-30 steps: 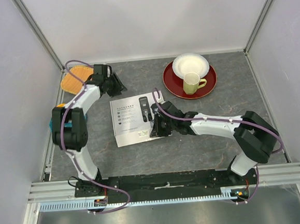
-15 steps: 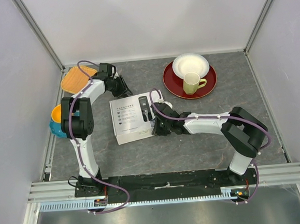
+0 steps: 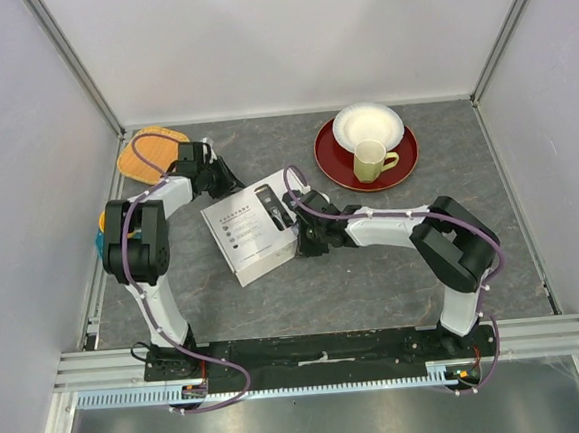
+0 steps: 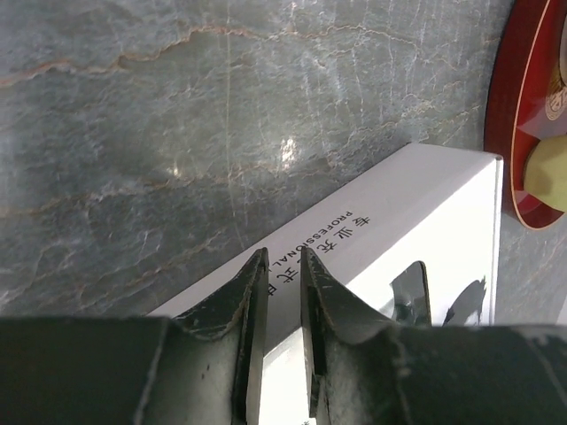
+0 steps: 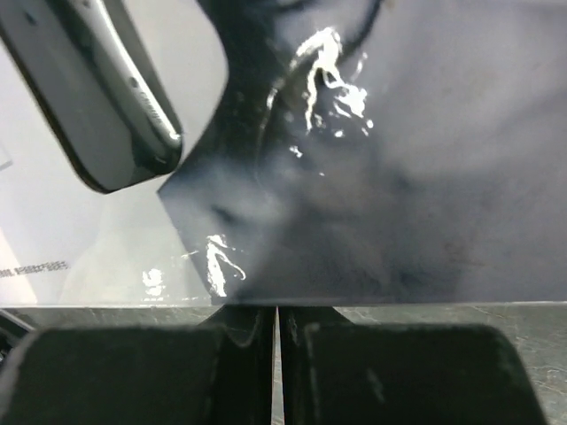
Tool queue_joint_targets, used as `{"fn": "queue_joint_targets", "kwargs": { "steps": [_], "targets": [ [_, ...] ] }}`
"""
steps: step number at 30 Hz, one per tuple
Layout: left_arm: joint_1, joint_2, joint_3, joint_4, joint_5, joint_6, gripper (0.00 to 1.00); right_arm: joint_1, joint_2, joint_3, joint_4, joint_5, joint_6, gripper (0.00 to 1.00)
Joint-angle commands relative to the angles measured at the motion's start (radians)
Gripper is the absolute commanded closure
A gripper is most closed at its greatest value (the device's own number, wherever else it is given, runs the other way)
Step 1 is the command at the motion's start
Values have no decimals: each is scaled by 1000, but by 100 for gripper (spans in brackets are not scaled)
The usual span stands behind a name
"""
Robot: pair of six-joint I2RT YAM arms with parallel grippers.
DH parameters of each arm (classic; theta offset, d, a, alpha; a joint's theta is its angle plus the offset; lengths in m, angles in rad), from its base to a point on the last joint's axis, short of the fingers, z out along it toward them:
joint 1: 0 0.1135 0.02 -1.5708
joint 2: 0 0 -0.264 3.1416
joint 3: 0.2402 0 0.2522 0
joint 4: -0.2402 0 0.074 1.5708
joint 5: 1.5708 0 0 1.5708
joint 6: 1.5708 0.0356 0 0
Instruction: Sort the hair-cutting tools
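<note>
A closed white cardboard box (image 3: 251, 242) lies tilted at the table's middle, with a clipper pictured on its lid. The clipper, comb attachments and cleaning brush themselves are hidden. My left gripper (image 3: 231, 181) is at the middle of the box's far edge. In the left wrist view the box (image 4: 416, 204) lies just beyond the left gripper (image 4: 282, 257), whose jaws are nearly together with nothing between them. My right gripper (image 3: 304, 237) is against the box's right edge. In the right wrist view the right gripper (image 5: 276, 310) is shut and empty below a glossy black panel (image 5: 399, 177) of the box.
A red plate (image 3: 338, 165) at the back right carries a white bowl (image 3: 368, 125) and a yellow-green mug (image 3: 369, 160). An orange woven mat (image 3: 144, 153) lies at the back left. A blue and orange object (image 3: 102, 227) sits by the left wall.
The box has turned counter-clockwise and slid a little left. My left gripper came forward to the middle of its far edge. My right gripper stayed at the box's right edge.
</note>
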Motion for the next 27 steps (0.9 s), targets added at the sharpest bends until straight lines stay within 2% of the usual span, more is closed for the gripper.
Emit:
{"fn": "queue_joint_targets", "kwargs": {
  "steps": [1,14,17,22,27],
  "targets": [
    [-80,-73,-167,-175,154,-88,74,-50,31,78,225,19,-19,93],
    [-123,-375,-440,-146,158,-130,75,-110,66,70,291,-156,-38,86],
    [-141,-435,-468,-186,116,-101,74,-110,88,91,337,-206,-30,86],
    [-147,-518,-532,-241,91,-75,74,-114,94,111,331,-204,-21,85],
    [-149,-630,-604,-282,23,-72,73,-166,37,58,311,-214,19,80]
  ]
}}
